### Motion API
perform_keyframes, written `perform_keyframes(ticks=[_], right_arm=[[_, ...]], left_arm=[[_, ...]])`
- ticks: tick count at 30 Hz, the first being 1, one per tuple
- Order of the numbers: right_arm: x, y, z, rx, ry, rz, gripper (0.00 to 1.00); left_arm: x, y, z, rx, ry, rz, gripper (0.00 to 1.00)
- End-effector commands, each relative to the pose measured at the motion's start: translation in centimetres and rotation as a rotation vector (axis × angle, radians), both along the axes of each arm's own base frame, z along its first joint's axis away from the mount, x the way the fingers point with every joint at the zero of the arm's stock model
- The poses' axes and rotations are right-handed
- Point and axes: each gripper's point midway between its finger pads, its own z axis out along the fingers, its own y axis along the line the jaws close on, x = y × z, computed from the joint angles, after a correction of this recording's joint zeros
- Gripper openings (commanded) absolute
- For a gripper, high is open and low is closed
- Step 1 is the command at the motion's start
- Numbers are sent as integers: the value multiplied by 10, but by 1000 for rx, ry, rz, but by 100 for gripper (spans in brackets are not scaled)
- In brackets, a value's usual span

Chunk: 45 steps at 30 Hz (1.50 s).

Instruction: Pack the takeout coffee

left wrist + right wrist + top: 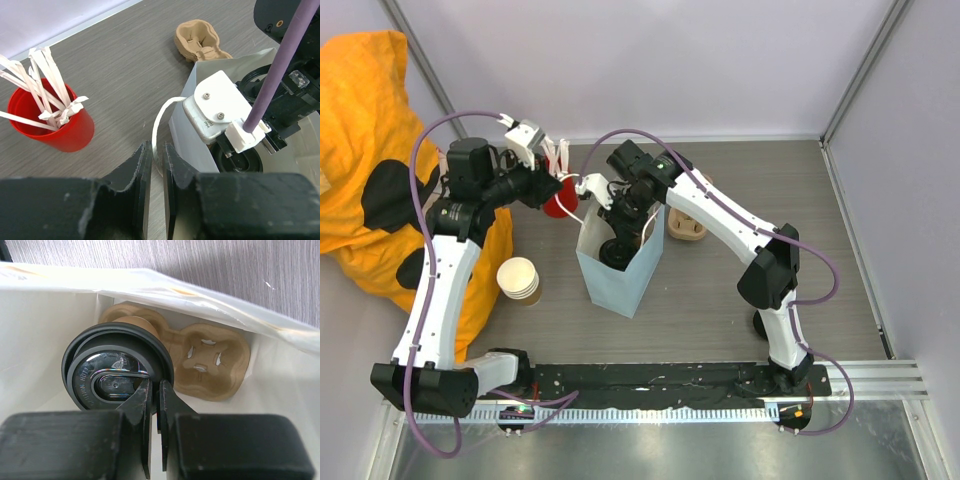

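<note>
Right jaws pinch the glossy, black-lidded takeout coffee (116, 371) (left jaws: bag handle (158, 120)).

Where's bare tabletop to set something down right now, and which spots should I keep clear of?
Bare table lies right of the right arm, and between the pale blue bag and the black rail. Crowded: the bag's mouth, where left fingers pinch its handle and right fingers grip the takeout coffee; the red cup; the paper cup stack.
</note>
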Motion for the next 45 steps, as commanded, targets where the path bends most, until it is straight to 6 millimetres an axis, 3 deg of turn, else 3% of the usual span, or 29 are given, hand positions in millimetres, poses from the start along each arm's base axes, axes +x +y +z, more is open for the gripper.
perform_keyframes(ticks=[1,45], right_arm=[[2,7,16,51,-37,-3,1],[1,6,-4,23,-8,-2,1]], left_arm=[[-1,-1,16,-22,-61,-10,18],[-3,3,19,-42,-61,-4,18]])
